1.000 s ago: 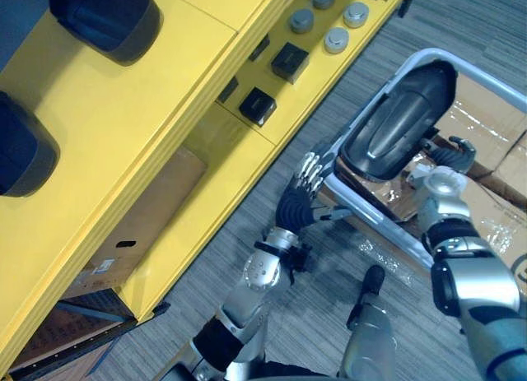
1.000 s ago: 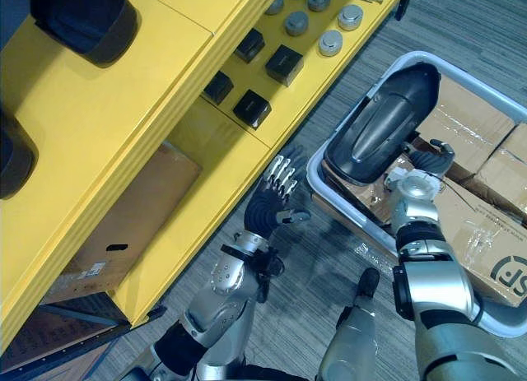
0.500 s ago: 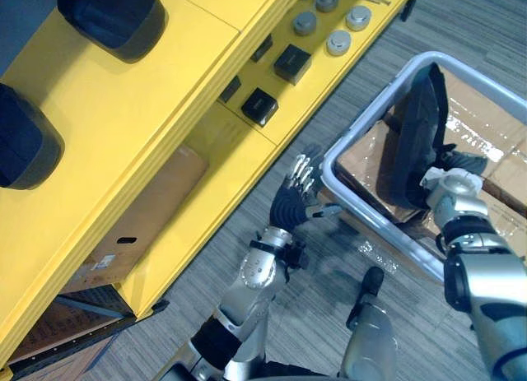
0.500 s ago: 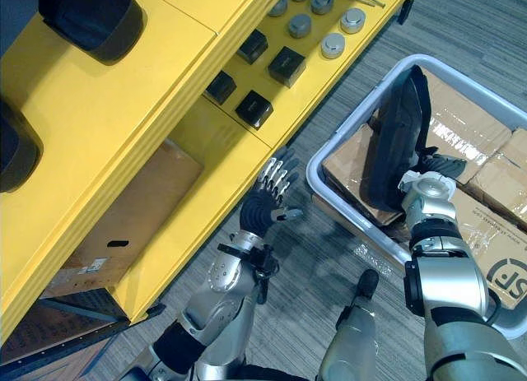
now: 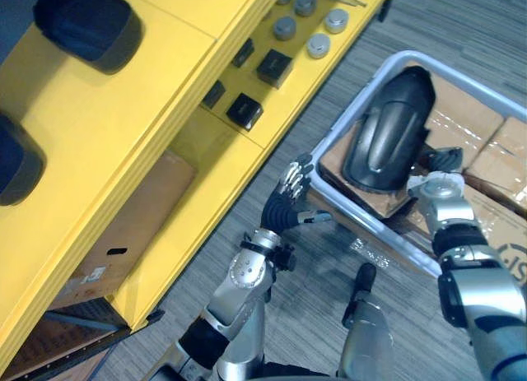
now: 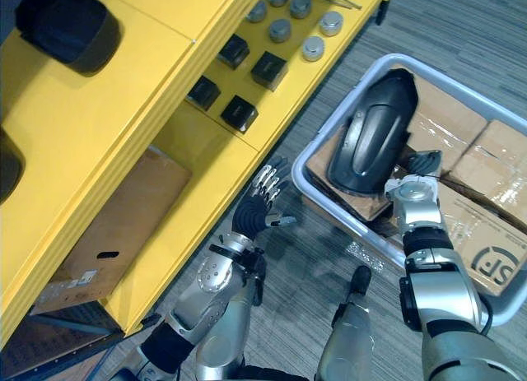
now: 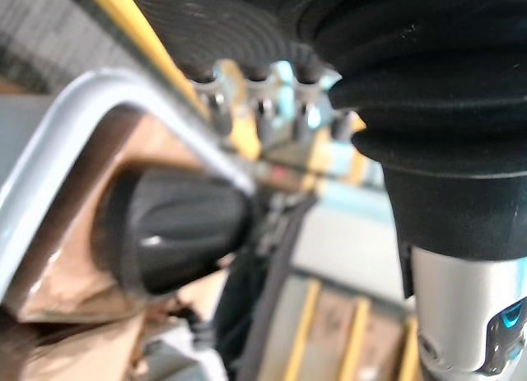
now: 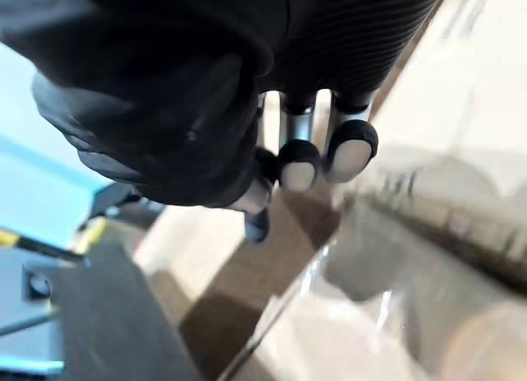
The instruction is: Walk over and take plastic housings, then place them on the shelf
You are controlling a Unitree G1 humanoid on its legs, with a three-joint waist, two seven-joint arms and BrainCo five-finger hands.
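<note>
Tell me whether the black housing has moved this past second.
Yes. The housing covered the near corner of the grey bin, stood on edge, now lies flat inside.

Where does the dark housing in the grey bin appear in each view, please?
Left eye view: housing upper right.
Right eye view: housing upper right.
Left wrist view: housing lower left.
Right wrist view: cannot tell.
Shared landmark: grey bin rim.

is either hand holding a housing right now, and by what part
Left hand is open, holding nothing. Right hand sits at the lower edge of the housing in the bin; a hold cannot be told.
</note>
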